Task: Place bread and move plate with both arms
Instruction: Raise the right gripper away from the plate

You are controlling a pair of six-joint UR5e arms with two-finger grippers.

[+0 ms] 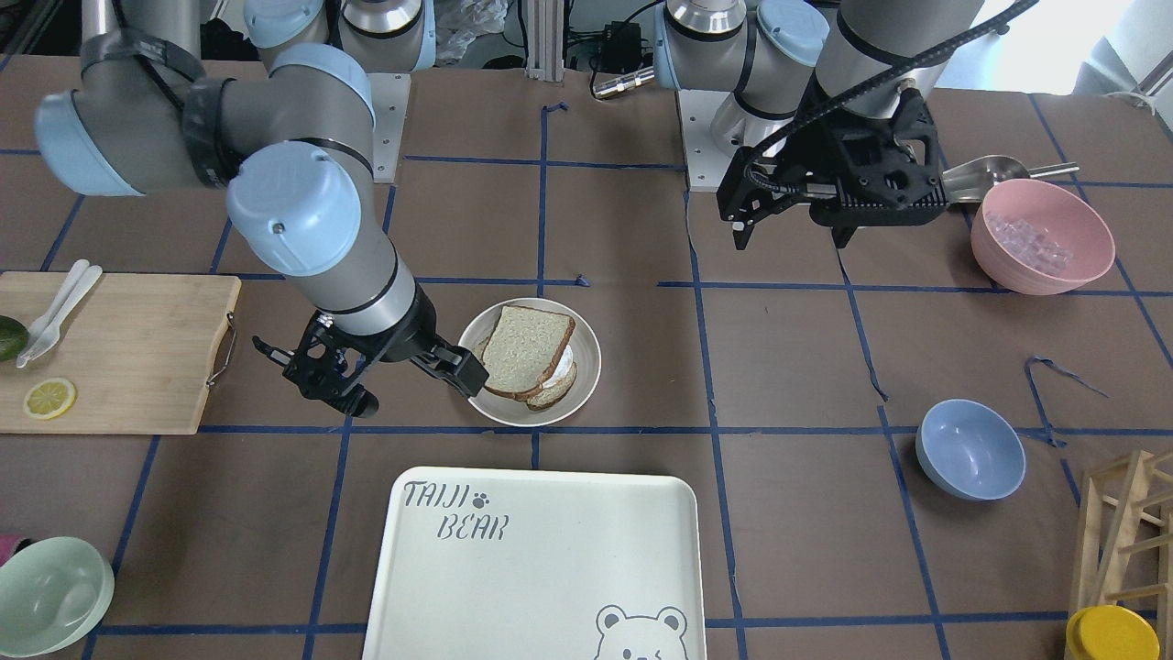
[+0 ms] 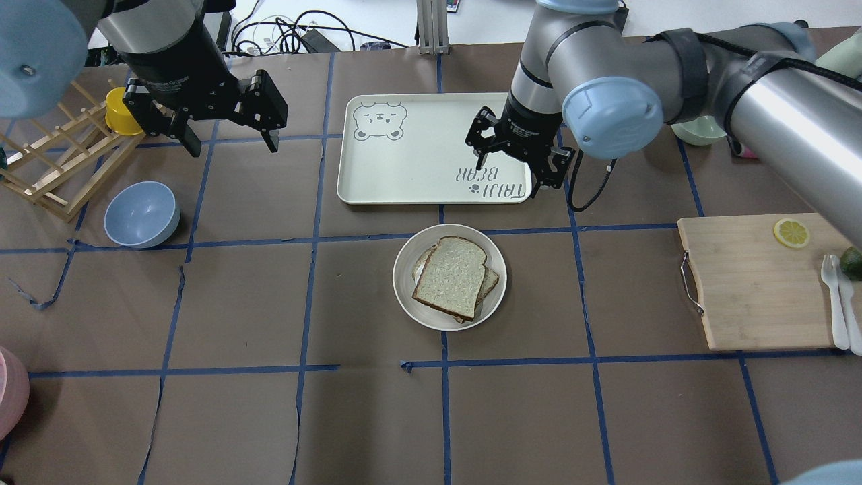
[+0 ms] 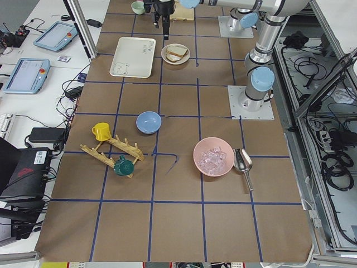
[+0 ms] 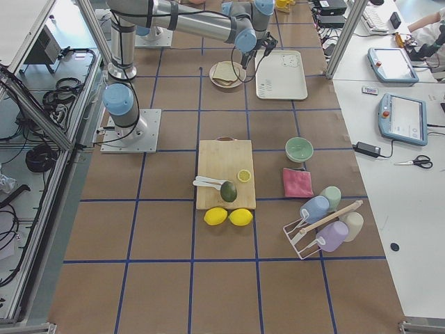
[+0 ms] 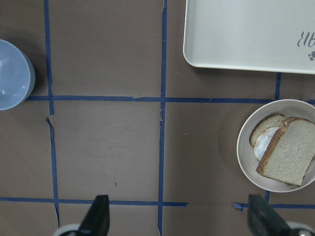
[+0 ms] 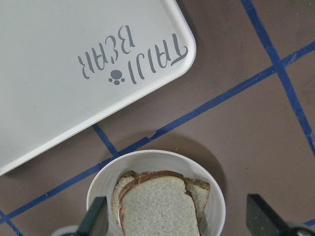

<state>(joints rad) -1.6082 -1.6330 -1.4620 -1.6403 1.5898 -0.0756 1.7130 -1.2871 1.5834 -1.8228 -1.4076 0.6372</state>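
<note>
The bread (image 2: 450, 276) lies on top of another slice with white egg showing beneath it, on the round off-white plate (image 2: 402, 269) at the table's middle. The bread (image 1: 524, 350) and plate (image 1: 586, 348) also show in the front-facing view. My right gripper (image 2: 515, 162) is open and empty, raised over the tray's corner just beyond the plate; its wrist view looks down on the bread (image 6: 157, 206). My left gripper (image 2: 232, 143) is open and empty, high above the table far left of the plate. The left wrist view has the plate (image 5: 243, 147) at its right edge.
The white "TAIJI BEAR" tray (image 2: 411, 162) lies just beyond the plate. A blue bowl (image 2: 141, 214), a wooden rack (image 2: 54, 168) and a yellow cup (image 2: 121, 111) stand at the left. A cutting board (image 2: 754, 283) lies at the right. A pink bowl of ice (image 1: 1042, 236) stands near the left arm.
</note>
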